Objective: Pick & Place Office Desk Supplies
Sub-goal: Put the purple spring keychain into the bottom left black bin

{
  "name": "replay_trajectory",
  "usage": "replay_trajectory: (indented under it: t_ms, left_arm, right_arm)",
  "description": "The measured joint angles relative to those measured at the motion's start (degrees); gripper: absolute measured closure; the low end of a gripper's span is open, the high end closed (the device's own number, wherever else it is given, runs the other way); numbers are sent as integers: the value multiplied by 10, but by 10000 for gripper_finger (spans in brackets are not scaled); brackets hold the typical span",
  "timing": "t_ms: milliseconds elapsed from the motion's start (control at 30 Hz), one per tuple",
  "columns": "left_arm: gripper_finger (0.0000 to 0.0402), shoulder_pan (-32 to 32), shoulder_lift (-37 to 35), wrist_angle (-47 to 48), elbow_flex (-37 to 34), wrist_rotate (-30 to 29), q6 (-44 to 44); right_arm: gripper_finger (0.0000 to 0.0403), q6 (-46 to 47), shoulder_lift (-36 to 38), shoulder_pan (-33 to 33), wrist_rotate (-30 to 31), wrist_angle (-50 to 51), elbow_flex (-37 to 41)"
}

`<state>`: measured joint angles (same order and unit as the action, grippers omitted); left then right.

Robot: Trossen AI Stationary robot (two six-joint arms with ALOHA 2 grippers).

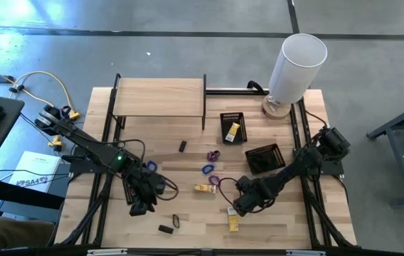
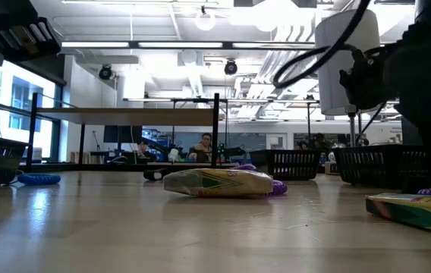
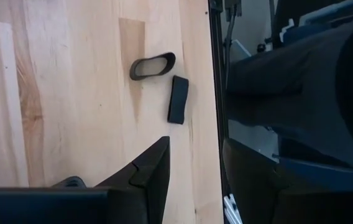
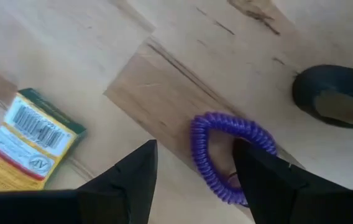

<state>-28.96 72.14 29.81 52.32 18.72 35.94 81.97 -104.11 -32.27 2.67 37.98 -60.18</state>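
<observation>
Purple coil (image 4: 226,155) between open right pincer (image 4: 195,180) fingers — unheld.

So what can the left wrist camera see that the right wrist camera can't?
Only the left wrist view shows a black loop lying flat beside a small black block near the table's edge, ahead of the left gripper, whose fingers stand apart with nothing between them.

Only the right wrist view shows a purple coiled loop lying on the table by the open right gripper, with a yellow packet off to one side.

Both show the wooden table and two dark fingers.
</observation>
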Motion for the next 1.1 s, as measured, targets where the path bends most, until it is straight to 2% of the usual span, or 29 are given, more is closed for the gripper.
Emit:
replay_trajectory:
  t_ms: [200, 300, 400, 533, 567, 700, 833, 967, 1033, 1100]
  left_arm:
    - [257, 3, 0, 4, 0, 5, -12]
    - [257, 4, 0, 4, 0, 2, -12]
    - [257, 4, 0, -5, 0, -11, -12]
    - [257, 11, 0, -29, 0, -25, 4]
    - [257, 14, 0, -31, 0, -26, 11]
    - [257, 24, 0, -53, 0, -51, 29]
    - [257, 30, 0, -124, 0, -91, 34]
    - [257, 23, 0, -237, 0, -136, 5]
    - [257, 15, 0, -284, 0, -171, -38]
    - [257, 9, 0, -326, 0, -210, -98]
  right_arm:
    - [207, 5, -25, 1, -15, -6, 0]
    - [230, 5, -26, 4, -16, 1, 0]
    - [281, 5, -26, 5, -19, 14, 0]
    - [378, -18, -26, 5, -20, 20, -1]
    - [386, -27, -25, 7, -20, 22, -2]
    - [395, -70, -9, 11, -23, 32, -19]
    - [397, -122, 24, 16, -2, 52, -68]
    - [398, -194, 60, 19, 80, 58, -128]
    - [399, -240, 77, 20, 127, 49, -158]
    - [399, -303, 94, 27, 148, 16, -187]
